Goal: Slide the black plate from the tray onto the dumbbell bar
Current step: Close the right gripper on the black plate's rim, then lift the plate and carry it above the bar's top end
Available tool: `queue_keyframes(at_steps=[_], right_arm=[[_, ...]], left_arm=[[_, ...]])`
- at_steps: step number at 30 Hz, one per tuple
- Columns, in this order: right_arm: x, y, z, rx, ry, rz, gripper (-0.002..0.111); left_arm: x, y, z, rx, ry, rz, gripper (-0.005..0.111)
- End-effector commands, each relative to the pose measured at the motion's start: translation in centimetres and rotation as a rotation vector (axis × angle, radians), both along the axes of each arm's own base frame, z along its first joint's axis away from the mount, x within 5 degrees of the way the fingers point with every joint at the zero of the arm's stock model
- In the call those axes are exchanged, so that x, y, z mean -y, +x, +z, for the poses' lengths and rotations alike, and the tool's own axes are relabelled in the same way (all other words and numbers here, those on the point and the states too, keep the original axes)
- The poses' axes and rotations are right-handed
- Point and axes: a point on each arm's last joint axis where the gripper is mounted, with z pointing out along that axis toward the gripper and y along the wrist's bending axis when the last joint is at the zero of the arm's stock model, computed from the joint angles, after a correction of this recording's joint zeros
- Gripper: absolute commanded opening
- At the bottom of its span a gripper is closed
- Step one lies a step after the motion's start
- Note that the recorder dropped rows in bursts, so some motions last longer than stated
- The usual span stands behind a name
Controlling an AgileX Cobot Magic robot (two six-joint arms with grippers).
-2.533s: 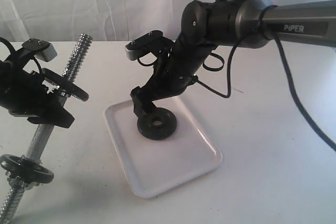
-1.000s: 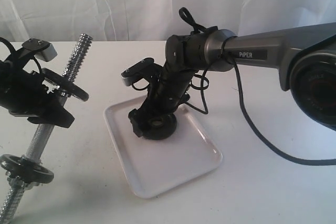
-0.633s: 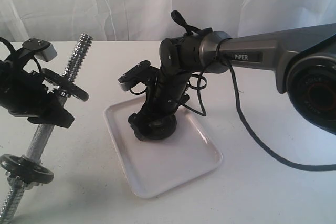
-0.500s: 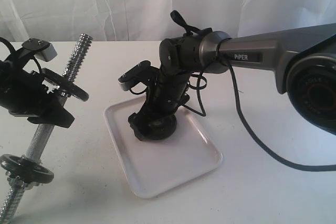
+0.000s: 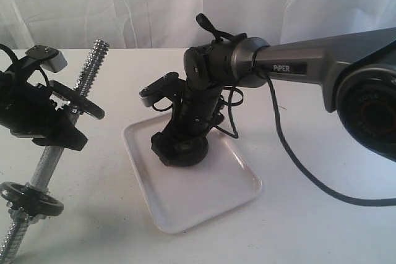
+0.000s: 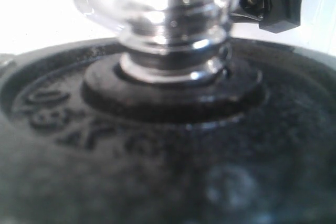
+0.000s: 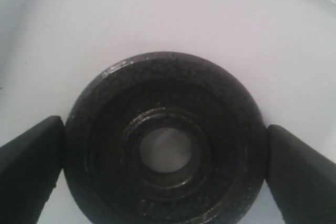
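The black plate point(image 5: 185, 153) lies flat on the white tray point(image 5: 204, 196). In the right wrist view the plate point(image 7: 165, 150) fills the gap between the two black fingers point(image 7: 29, 166), which stand at opposite sides of its rim. My right gripper point(image 5: 181, 148) point(image 7: 165, 150) is shut on the plate's rim, low over the tray point(image 7: 210, 19). At the far left my left gripper point(image 5: 62, 129) is shut on the tilted dumbbell bar point(image 5: 93, 60). Its wrist view shows only chrome thread point(image 6: 173, 24) and a matching black disc point(image 6: 157, 156), close and blurred.
Two matching black discs sit on the bar, one just above the left gripper point(image 5: 80, 98), one near the lower end point(image 5: 31, 199). The bar's upper threaded end is bare. A black cable point(image 5: 291, 153) trails from the right arm. A white curtain hangs behind the table.
My right arm has come down over the plate, its fingers now at the plate's rim. In the last half second it moved a little. The left arm and bar stayed still.
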Motion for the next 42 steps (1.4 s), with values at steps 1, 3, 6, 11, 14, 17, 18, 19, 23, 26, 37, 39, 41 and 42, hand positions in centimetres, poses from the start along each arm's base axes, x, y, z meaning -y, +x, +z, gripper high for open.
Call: queue_keyframes(at_steps=[1,3,6,11,14,17,18,19,23,26,37,39,41,42], right_arm=[[0.3,-1.1,0.6,-0.128,-0.046,-0.014,0.0],[0.4,-1.1,2.1,-0.164,-0.038,-0.014,0.0],[0.7,-1.0,4.9,-0.181,-0.008,-0.02,0.0],[1.8,-0.8,11.2,-0.141,0.15,-0.052,0.0],[3.1,-0.8,14.7,-0.119,0.254,-0.059,0.0],[4.8,-0.8,17.2,-0.123,0.338,-0.059,0.0],[5.5,-0.7,17.7,-0.128,0.363,-0.064,0.0],[5.9,-0.6,18.2,-0.122,0.386,-0.066,0.0],[7.6,0.3,19.1,-0.133,0.512,-0.076,0.0],[8.3,0.8,19.8,-0.157,0.624,-0.092,0.0],[8.0,0.8,21.1,-0.191,0.803,-0.073,0.0],[7.9,0.8,21.3,-0.2,0.828,-0.074,0.0],[7.7,0.7,21.6,-0.215,0.867,-0.075,0.0],[7.6,0.7,21.7,-0.221,0.886,-0.076,0.0]], left_arm=[[0.6,-0.4,2.8,0.043,-0.105,0.019,0.0],[0.6,-0.4,2.8,0.044,-0.105,0.016,0.0],[0.5,-0.4,2.8,0.045,-0.099,0.014,0.0],[0.5,-0.4,2.8,0.062,-0.09,-0.009,0.0],[0.5,-0.4,2.8,0.071,-0.085,-0.022,0.0],[0.5,-0.4,2.8,0.073,-0.085,-0.021,0.0],[0.5,-0.4,2.8,0.073,-0.085,-0.021,0.0],[0.5,-0.4,2.8,0.073,-0.085,-0.021,0.0],[0.6,-0.6,2.8,0.062,-0.087,-0.045,0.0],[0.7,-0.9,2.8,0.051,-0.092,-0.082,0.0],[1.9,-1.5,3.5,0.103,-0.192,-0.226,0.0],[2.3,-1.7,3.5,0.105,-0.187,-0.25,0.0],[2.9,-1.9,3.4,0.112,-0.183,-0.283,0.0],[3.1,-2.0,3.4,0.117,-0.177,-0.294,0.0]])
